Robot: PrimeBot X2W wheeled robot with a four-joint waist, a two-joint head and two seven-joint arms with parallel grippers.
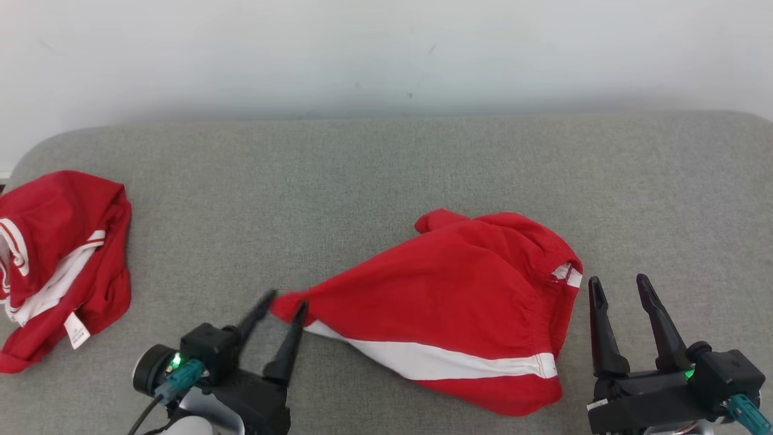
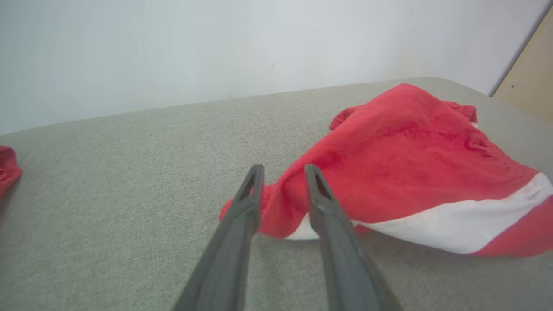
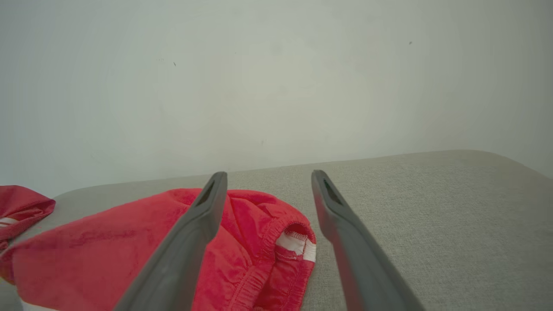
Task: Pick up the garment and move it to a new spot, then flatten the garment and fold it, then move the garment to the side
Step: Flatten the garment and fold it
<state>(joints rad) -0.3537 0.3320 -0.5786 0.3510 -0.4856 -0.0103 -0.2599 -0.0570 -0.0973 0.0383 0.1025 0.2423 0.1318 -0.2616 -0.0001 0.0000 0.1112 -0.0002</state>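
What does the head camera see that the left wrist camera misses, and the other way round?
Head view adds: the right hand, open beside the red garment, and a white label on the second red garment at far left. Left wrist view adds: a tan panel beyond the grey cushion. Both share: that cushion, the garment's white stripe, and the left hand, fingers astride the garment's corner.

Garment (image 1: 459,302) on cushion (image 1: 386,169) centre, second garment (image 1: 54,260) at its left edge, wall (image 1: 386,48) behind

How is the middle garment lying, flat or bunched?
Bunched: the garment is rumpled and humped, one corner tapering to a point between the open fingers of the left claw.
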